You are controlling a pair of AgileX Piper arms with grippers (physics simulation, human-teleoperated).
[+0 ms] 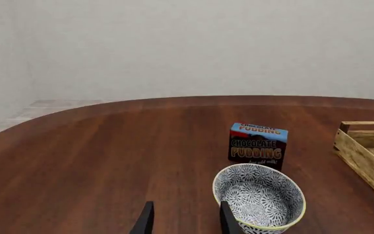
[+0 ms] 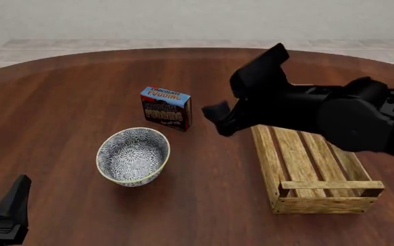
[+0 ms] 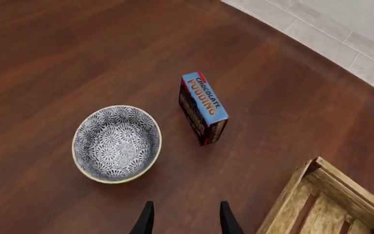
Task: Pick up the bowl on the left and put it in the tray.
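The bowl [image 2: 133, 156], blue-and-white patterned with a pale yellow rim, stands upright on the table left of centre. The tray [image 2: 313, 169], a light-wood slatted crate, lies to its right. My right gripper [image 2: 217, 117] hovers above the table between the pudding box and the tray's far end. In the right wrist view it is open [image 3: 185, 222] and holds nothing, with the bowl [image 3: 117, 144] and a tray corner [image 3: 330, 204] below. My left gripper [image 2: 8, 210] sits low at the near left corner, open [image 1: 185, 222]. The bowl [image 1: 258, 200] lies well ahead of its fingers [image 1: 229, 222], outside the gap.
A blue-and-dark chocolate pudding box [image 2: 164, 108] stands on edge just behind the bowl, also seen as the pudding box [image 1: 257, 145] and the pudding box [image 3: 203, 108]. The brown round table [image 2: 60, 102] ends at a curved far edge. The tray [image 1: 369, 151] shows in the left wrist view.
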